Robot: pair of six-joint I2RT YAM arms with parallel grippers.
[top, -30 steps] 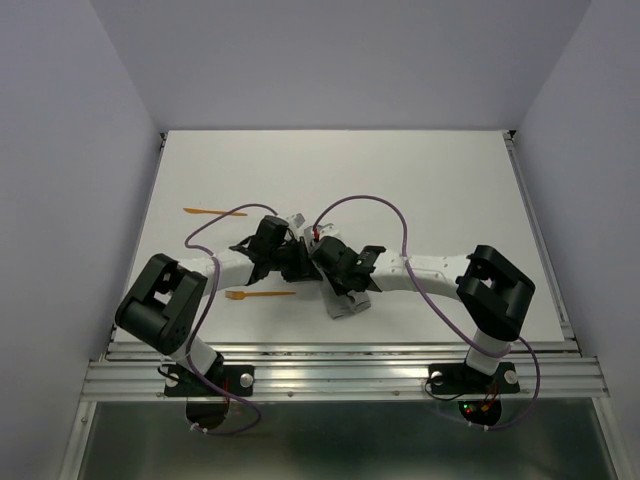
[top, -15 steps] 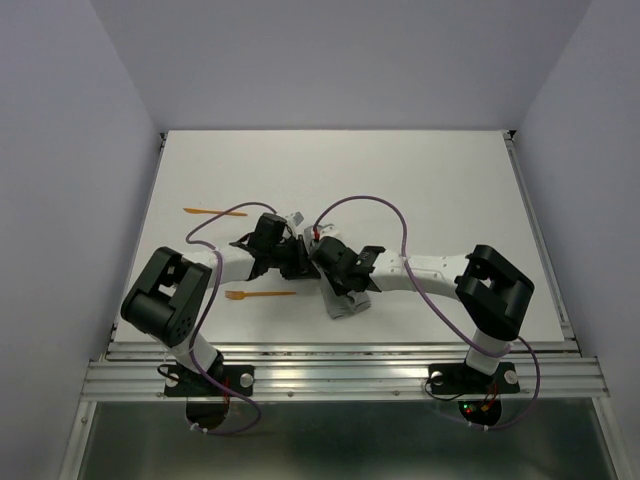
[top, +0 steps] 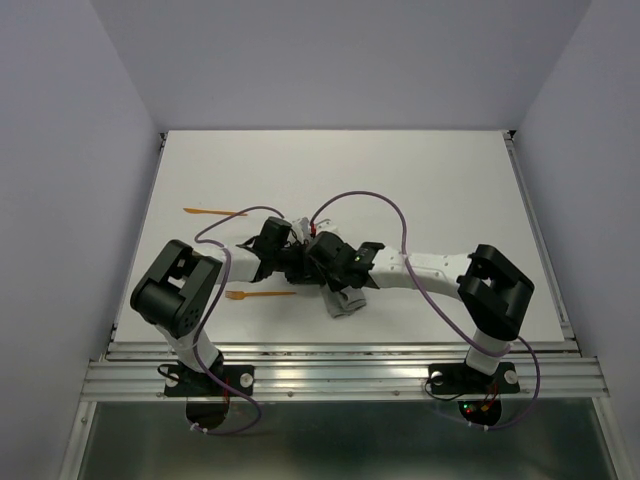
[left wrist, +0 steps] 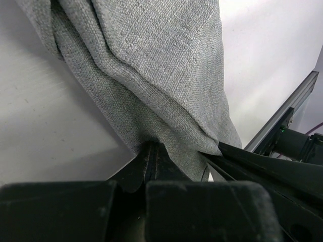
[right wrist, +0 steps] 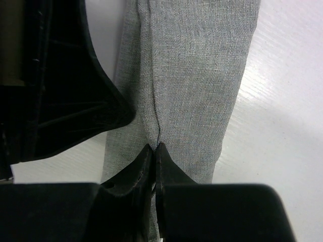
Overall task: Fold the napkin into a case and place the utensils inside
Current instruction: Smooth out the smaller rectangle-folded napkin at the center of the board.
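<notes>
Folding the napkin (left wrist: 166, 75) is the step in hand, as I judge it: the cloth is bunched into a narrow, layered strip near the front middle of the desk (top: 440, 190), not yet a tidy case. The left claw (left wrist: 153, 147) is pinched together on a fold of the grey fabric, which drapes away from its tips in several pleats. The right claw (right wrist: 154, 147) is likewise clamped on the napkin, its tips meeting on a seam-like crease that runs along the strip. In the top view the two claws sit close together over the cloth, with only a grey end showing below them.

The fork (top: 262, 294) lies on the desk near the bundle, to its left, untouched. The second orange utensil (top: 213, 211) lies farther back and left, well apart from it.

The next move, by my reckoning, is to lay the held edges down so the layers make a flat pouch with an open mouth, then let go without dragging the folds loose. The soft cloth may slump or unfold once freed.

No brand, label or writing can be read anywhere
</notes>
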